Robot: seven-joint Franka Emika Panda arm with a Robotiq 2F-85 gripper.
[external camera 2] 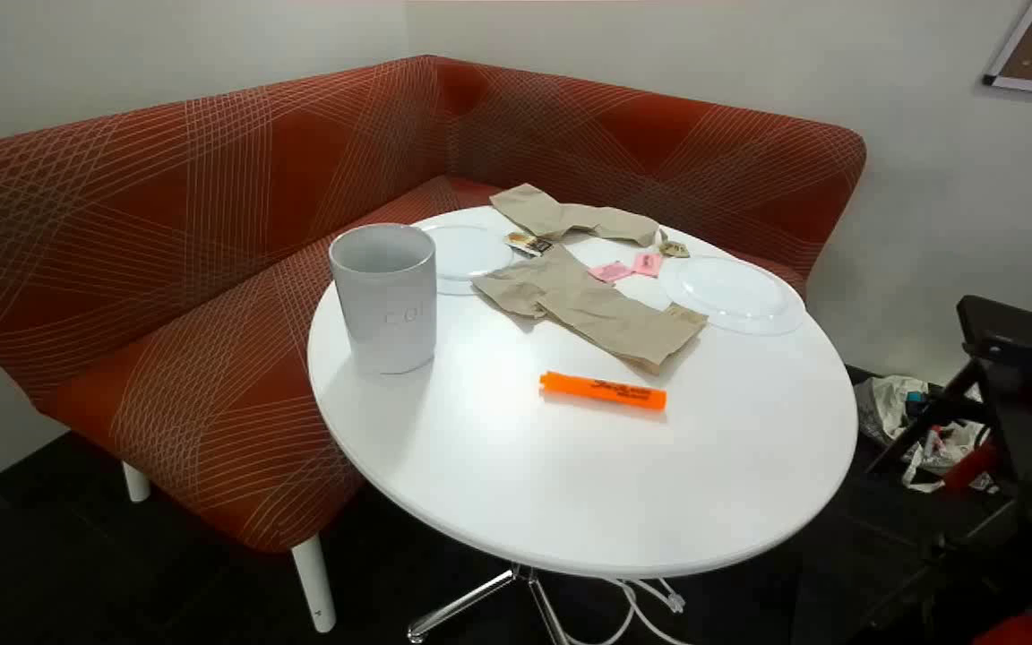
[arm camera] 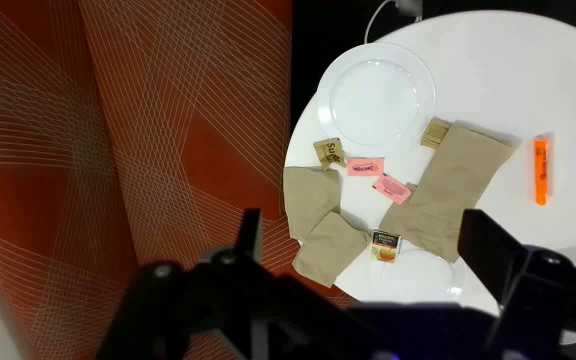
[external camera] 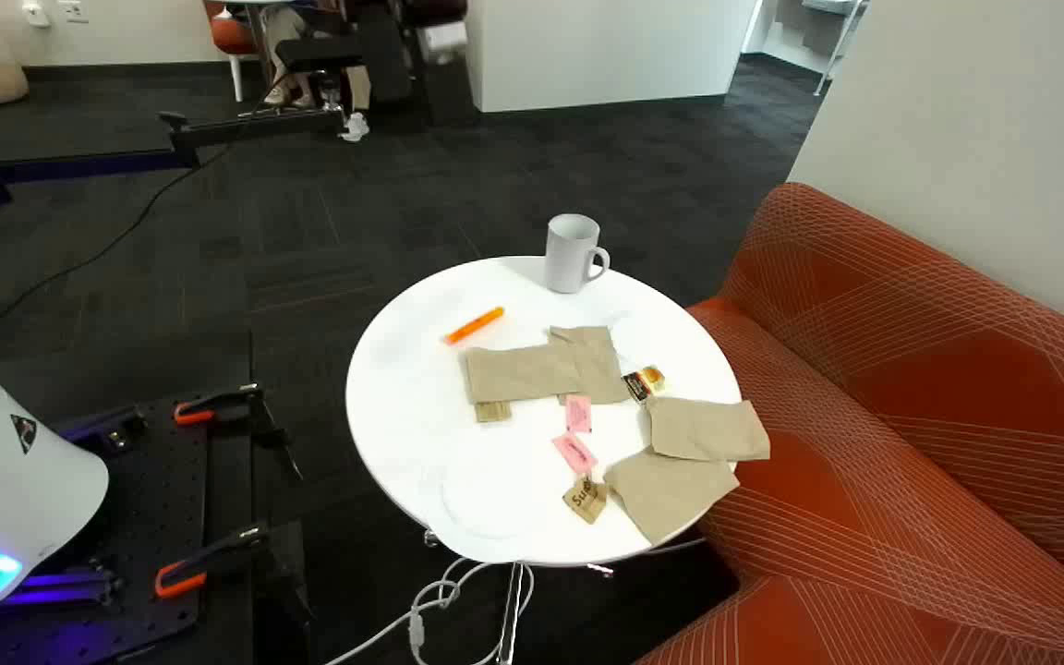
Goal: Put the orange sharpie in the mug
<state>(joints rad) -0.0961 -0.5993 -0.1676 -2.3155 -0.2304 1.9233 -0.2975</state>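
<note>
Pincer (arm camera: pixel 363 225): fingers wide apart in the wrist view, nothing clamped; the tea packet (arm camera: pixel 385 246) showing in the gap lies down on the counter (arm camera: pixel 493 60). Next out, at 2 o'clock, a napkin (arm camera: pixel 460 170). Then the pen (arm camera: pixel 541 171), flat on the counter, just beside the napkin on its 3 o'clock side, not touching; pick not yet made. Key bit: pen is between 2 and 3 o'clock of the pincer, out past the 3 o'clock finger, long axis running 12-to-6. Fingers are spread on 9-to-3, so they should close across the barrel; I'd expect little or no wrist roll, just a shift toward 2-3 o'clock, then straight down. One arm, so no choice there. Watch the 9 o'clock finger, could catch the napkin edge on descent. Farther on, the mug (external camera: pixel 572 263), upright, mouth up, apart from the pen at about its 2 o'clock in an exterior view, near the counter's rim, so a bump there would be bad. Can't make it out for sure in the wrist view. Bench (arm camera: pixel 193 150) beyond, 9 o'clock, likely clear of the move.
</note>
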